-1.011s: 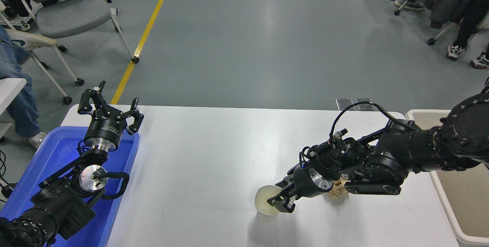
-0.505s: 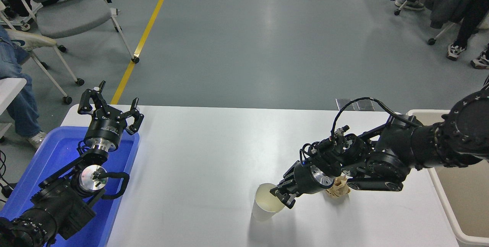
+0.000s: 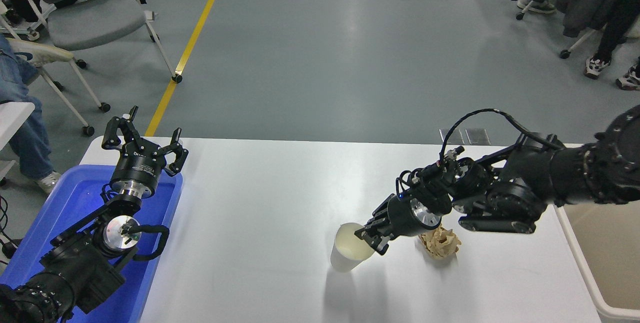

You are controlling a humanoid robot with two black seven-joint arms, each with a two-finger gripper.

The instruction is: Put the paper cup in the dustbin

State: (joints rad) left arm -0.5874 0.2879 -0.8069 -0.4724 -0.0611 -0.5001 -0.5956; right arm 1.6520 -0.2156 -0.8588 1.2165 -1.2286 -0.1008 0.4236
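The white paper cup (image 3: 346, 255) with a cream inside hangs tilted a little above the white table (image 3: 260, 203), its shadow below it. My right gripper (image 3: 369, 240) is shut on the cup's right rim and holds it up. The beige dustbin (image 3: 600, 258) stands at the table's right end, partly behind my right arm, well right of the cup. My left gripper (image 3: 145, 143) is parked open at the lower left, over the blue tray.
A crumpled tan paper ball (image 3: 440, 243) lies on the table just right of the cup, under my right wrist. A blue plastic tray (image 3: 45, 228) sits at the left end. Chairs and a person's legs are beyond the left corner.
My right gripper has lifted the cup off the table and raised it, tilted. The arm has risen and uncovered the tan paper ball. The left arm has not moved.
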